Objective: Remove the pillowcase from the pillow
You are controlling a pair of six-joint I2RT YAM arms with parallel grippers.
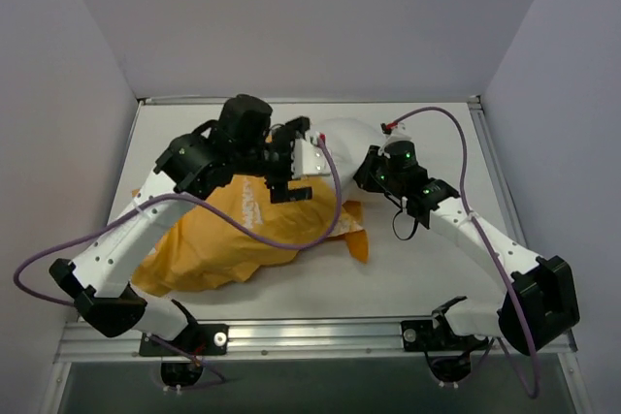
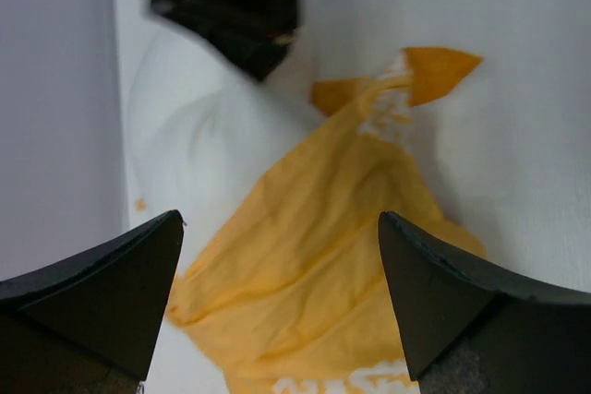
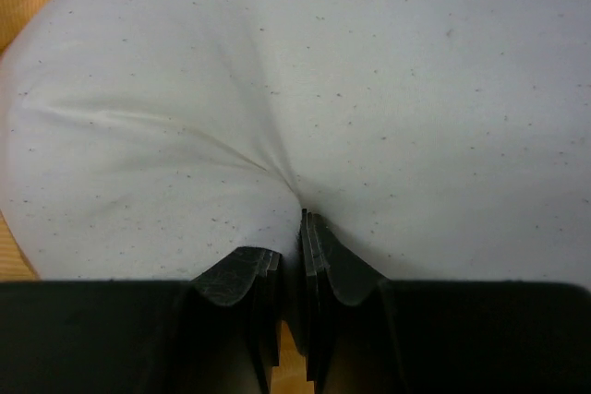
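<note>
Roughly left-right lies the pillowcase, mouth seemingly facing pillow.

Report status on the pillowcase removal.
Left jaws open, empty, above pillowcase. Right jaws shut on pillow. Pillowcase bunched; whether fully off, cannot tell. No obstruction seen.

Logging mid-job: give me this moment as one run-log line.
left gripper: open above pillowcase | right gripper: shut on pillow | pillowcase: bunched, fully off unclear
</note>
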